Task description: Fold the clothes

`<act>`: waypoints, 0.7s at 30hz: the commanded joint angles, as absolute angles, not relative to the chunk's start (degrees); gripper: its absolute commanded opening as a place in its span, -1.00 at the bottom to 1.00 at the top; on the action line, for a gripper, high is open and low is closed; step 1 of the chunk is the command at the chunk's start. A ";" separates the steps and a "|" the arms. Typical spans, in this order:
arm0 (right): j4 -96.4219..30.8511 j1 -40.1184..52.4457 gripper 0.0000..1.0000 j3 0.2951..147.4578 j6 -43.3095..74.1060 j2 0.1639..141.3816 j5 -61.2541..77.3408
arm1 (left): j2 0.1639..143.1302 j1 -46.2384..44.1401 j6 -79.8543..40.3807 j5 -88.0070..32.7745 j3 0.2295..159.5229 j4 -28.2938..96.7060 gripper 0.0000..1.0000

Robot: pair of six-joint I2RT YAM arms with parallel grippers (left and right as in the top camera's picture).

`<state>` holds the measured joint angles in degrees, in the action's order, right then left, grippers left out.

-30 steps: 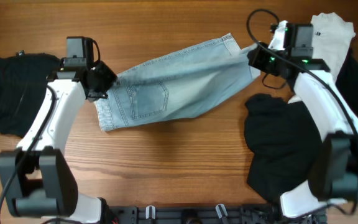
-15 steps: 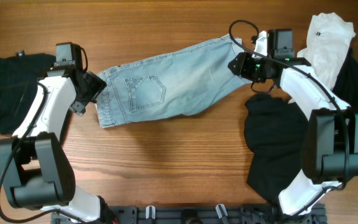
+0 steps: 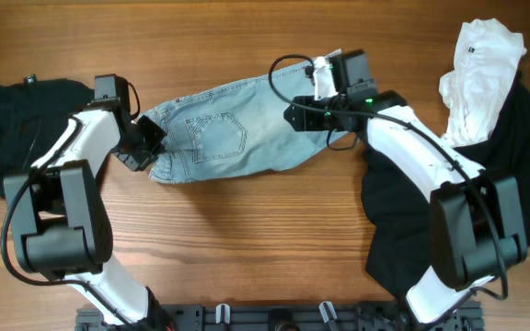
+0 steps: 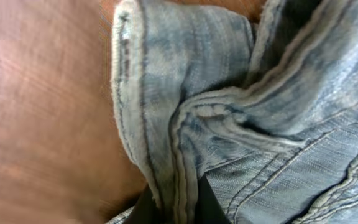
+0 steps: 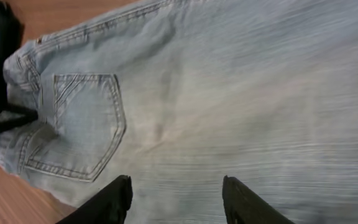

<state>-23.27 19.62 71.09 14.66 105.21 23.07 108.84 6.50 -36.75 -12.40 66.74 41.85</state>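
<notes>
A pair of light blue jeans [image 3: 228, 138] lies across the middle of the wooden table, back pocket up and the leg end out to the right. My left gripper [image 3: 150, 147] is at the waistband end. In the left wrist view the fingers [image 4: 176, 208] are shut on the bunched waistband seam [image 4: 185, 143]. My right gripper [image 3: 294, 118] hovers over the right part of the jeans. In the right wrist view its fingers [image 5: 176, 202] are wide apart above the flat denim [image 5: 229, 93], holding nothing.
A black garment [image 3: 17, 129] lies at the left edge. Another black garment [image 3: 403, 202] is heaped at the right, with a white garment [image 3: 481, 64] at the back right. Bare wood [image 3: 247, 248] fronts the jeans.
My right gripper has travelled left over the jeans, and the leg end has stayed at the right. My left gripper has stayed at the waistband, lowering towards the table.
</notes>
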 commanded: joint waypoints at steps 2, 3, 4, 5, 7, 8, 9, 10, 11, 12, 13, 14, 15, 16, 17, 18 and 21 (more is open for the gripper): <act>-23.88 23.75 -0.35 71.99 13.72 110.10 23.05 | 103.15 6.57 -31.66 -13.43 71.09 50.89 -0.92; -23.68 24.97 -0.44 71.99 13.76 111.48 24.05 | 101.51 6.57 -31.66 -13.45 72.53 53.04 -0.92; -23.44 26.76 -0.52 71.99 13.76 113.36 25.98 | 99.90 6.57 -31.42 -13.45 73.91 54.76 -0.92; -23.31 28.95 -0.52 71.99 14.57 115.61 27.09 | 97.17 6.57 -29.85 -13.43 76.51 57.28 -0.92; -20.97 33.71 -0.53 71.99 15.42 120.31 28.75 | 92.99 6.57 -29.82 -13.56 80.40 61.04 -0.92; -19.40 35.20 -0.53 71.99 15.42 121.73 30.04 | 91.46 6.55 -29.82 -14.28 81.62 62.46 -0.92; -16.36 37.60 -0.53 71.99 15.66 123.61 31.90 | 89.47 6.55 -29.80 -16.43 82.70 63.53 -0.92; -14.09 39.38 -0.53 71.99 16.97 124.53 32.05 | 87.15 6.55 -29.82 -19.31 82.91 64.05 -0.92; -11.97 40.93 -0.53 72.01 17.69 124.79 32.03 | 85.71 6.52 -29.82 -20.84 82.91 64.62 -0.92; -10.04 42.39 -0.53 72.07 18.15 124.77 32.10 | 84.23 6.37 -29.82 -21.65 82.89 65.58 -0.92; -9.91 43.00 -0.53 72.51 18.06 124.66 32.03 | 83.79 6.22 -29.80 -21.63 82.89 65.91 -0.92; -11.14 43.16 -0.47 73.52 17.93 124.60 32.03 | 83.33 5.82 -29.76 -21.41 82.89 66.11 -0.92; -13.98 42.65 -0.38 75.13 16.40 124.09 31.53 | 83.35 5.45 -29.47 -20.95 82.89 66.06 -0.92; -18.02 41.56 -0.34 77.03 14.96 122.89 29.43 | 83.46 5.34 -29.10 -20.97 82.85 66.02 -0.92; -22.37 39.68 -0.29 78.96 13.47 120.79 26.28 | 83.46 5.30 -29.06 -20.73 82.85 66.04 -0.92; -24.73 38.28 -0.24 80.03 12.82 119.15 24.14 | 83.46 5.30 -28.84 -20.18 82.85 66.02 -0.92; -31.42 29.85 -0.10 82.17 11.97 110.50 16.12 | 83.46 5.30 -28.69 -18.98 82.83 66.26 -0.92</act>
